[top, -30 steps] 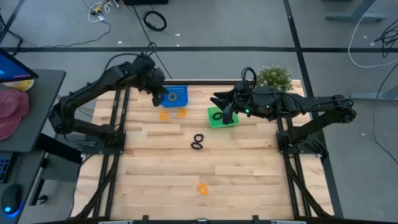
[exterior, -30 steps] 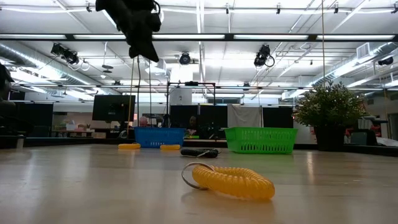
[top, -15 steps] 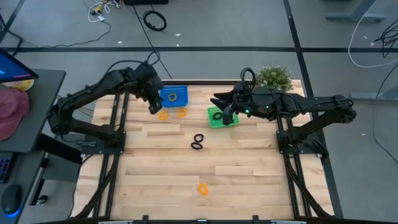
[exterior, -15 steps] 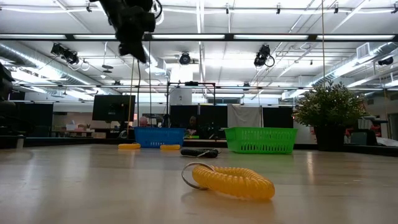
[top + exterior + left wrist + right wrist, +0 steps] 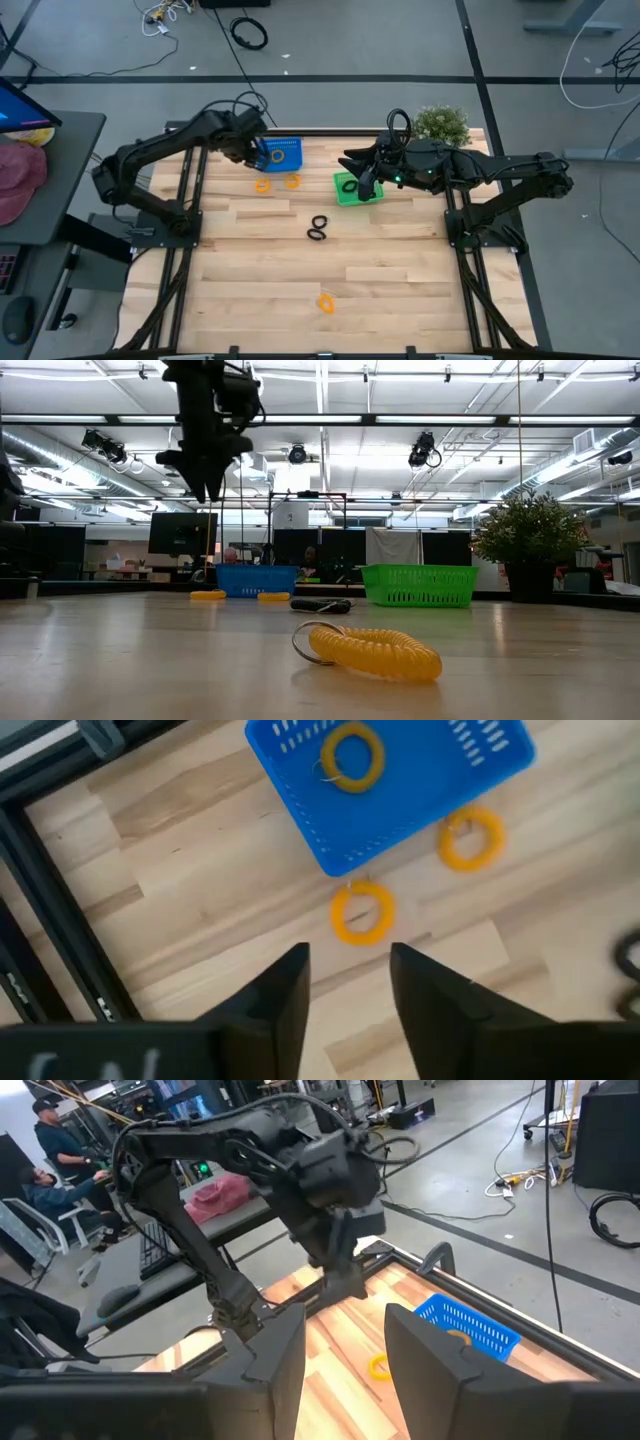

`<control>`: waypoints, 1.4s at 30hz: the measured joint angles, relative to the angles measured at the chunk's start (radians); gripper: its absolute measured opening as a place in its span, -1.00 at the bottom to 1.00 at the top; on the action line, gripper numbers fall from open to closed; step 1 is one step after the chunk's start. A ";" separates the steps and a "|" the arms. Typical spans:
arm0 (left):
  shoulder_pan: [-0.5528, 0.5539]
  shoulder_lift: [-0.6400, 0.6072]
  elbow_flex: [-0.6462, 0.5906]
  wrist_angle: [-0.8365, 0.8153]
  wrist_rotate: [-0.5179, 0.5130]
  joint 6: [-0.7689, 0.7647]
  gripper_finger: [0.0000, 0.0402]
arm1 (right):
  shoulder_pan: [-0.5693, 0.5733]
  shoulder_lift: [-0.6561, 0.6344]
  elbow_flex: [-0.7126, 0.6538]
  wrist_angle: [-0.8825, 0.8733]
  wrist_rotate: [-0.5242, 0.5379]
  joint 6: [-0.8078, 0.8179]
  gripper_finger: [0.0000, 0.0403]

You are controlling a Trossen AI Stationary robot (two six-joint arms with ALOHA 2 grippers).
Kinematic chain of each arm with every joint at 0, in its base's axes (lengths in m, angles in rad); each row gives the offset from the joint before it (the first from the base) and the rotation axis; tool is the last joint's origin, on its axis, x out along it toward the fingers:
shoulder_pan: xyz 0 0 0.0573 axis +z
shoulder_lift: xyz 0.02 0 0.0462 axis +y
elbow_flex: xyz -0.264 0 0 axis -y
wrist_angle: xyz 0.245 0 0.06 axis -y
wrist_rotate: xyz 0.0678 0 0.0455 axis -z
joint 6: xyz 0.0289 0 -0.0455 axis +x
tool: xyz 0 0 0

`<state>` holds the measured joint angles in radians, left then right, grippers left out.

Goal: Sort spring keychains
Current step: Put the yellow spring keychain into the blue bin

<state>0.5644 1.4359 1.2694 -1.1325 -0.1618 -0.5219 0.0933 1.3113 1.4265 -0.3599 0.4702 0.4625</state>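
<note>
My left gripper (image 5: 348, 965) is open and points down at the table just beside the blue basket (image 5: 283, 153). Its fingers stand above an orange spring keychain (image 5: 362, 912) lying flat on the wood, without touching it. A second orange keychain (image 5: 470, 838) lies next to it, and a third (image 5: 350, 758) lies in the blue basket. Two black keychains (image 5: 317, 228) rest mid-table, and another orange one (image 5: 326, 302) lies near the front edge. My right gripper (image 5: 352, 170) hovers open and empty over the green basket (image 5: 357, 187), which holds a black keychain (image 5: 348, 184).
A potted plant (image 5: 440, 124) stands at the table's far edge behind the right arm. Black frame rails (image 5: 190, 200) run along the table's left and right sides. Bare wood stretches between the baskets and the front edge. People sit at desks in the room beyond (image 5: 60, 1170).
My left gripper has come down toward the table beside the blue basket, rolling about its own axis and tipping steeper downward. Its fingers have spread open. The keychains and baskets lie where they were.
</note>
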 joint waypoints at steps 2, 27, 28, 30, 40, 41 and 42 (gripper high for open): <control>-0.001 0.032 0.000 0.009 -0.015 -0.014 -0.20 | 0.000 0.000 0.000 0.000 0.000 0.004 -0.31; 0.003 0.139 -0.202 0.227 0.052 0.004 0.01 | 0.000 0.000 0.000 -0.017 -0.017 -0.004 -0.31; 0.003 0.135 -0.240 0.249 0.057 -0.004 0.01 | 0.000 0.000 0.000 -0.017 -0.017 -0.004 -0.31; 0.005 0.125 -0.298 0.266 0.061 -0.017 0.01 | -0.001 0.000 0.000 -0.017 -0.016 -0.004 -0.31; 0.010 0.126 -0.404 0.449 0.106 -0.044 0.01 | -0.023 0.000 0.000 -0.016 -0.017 -0.004 -0.31; 0.013 0.126 -0.409 0.469 0.106 -0.044 0.01 | -0.023 0.000 0.000 -0.016 -0.017 -0.004 -0.31; 0.017 0.126 -0.416 0.491 0.105 -0.046 0.00 | -0.023 0.000 0.000 -0.016 -0.017 -0.004 -0.31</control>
<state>0.5812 1.5620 0.8533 -0.6413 -0.0565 -0.5681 0.0704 1.3113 1.4265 -0.3759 0.4530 0.4587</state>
